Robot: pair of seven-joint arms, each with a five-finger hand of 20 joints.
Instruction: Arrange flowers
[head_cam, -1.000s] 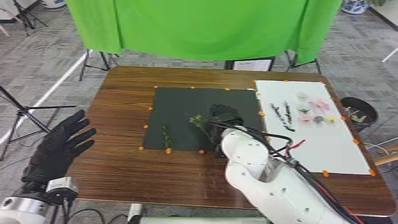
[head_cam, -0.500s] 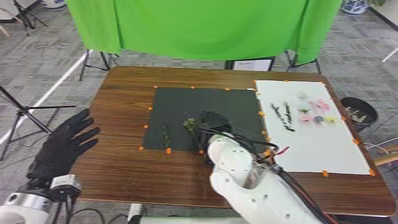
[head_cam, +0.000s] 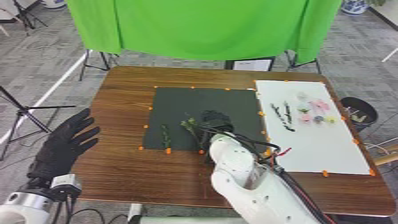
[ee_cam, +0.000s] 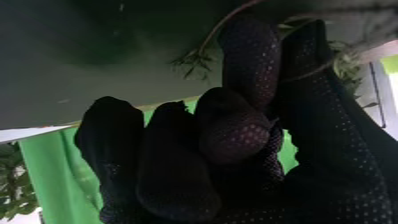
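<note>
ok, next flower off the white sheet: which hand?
Right, probably: the right hand is over the black sheet, beside the white sheet; the left hand is at the left edge of the table.

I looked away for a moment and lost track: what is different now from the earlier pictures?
The right hand has moved a little left over the black mat, and the leafy sprig pinched in it went along. Nothing was visibly let go. The other sprig on the mat and the flowers on the white sheet stayed put.
</note>
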